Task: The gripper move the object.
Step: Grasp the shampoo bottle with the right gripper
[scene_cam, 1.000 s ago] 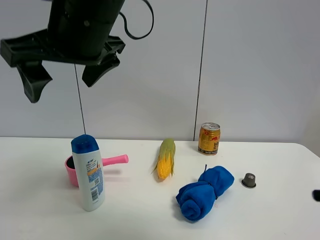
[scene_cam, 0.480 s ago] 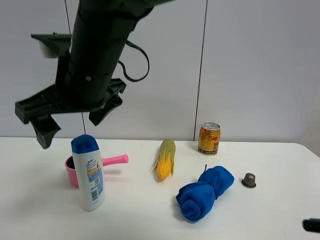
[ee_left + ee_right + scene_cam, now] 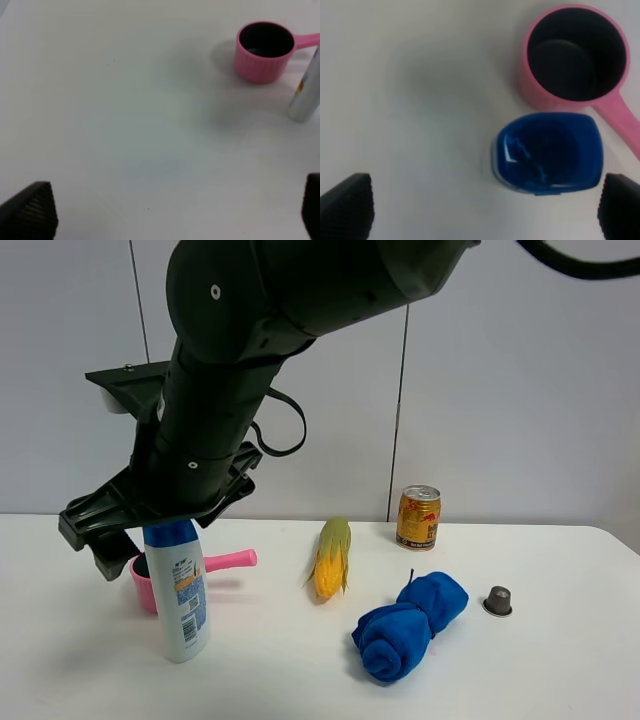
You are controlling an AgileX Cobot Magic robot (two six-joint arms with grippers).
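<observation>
Right end effector (image 3: 485, 202) — over bottle (image 3: 547, 150)

The exterior camera is looking slightly downward across the table (image 3: 560, 680) from its near edge toward the far wall (image 3: 520, 370), taking in the table's whole width from some way back. The right wrist camera is pointing straight down, sitting close above the bottle (image 3: 547, 152) and the pink cup (image 3: 575, 55). The left wrist camera is looking down at a slant from farther off, catching the same two across a stretch of tabletop. All three views are sharing that bottle and cup on the table's left.
</observation>
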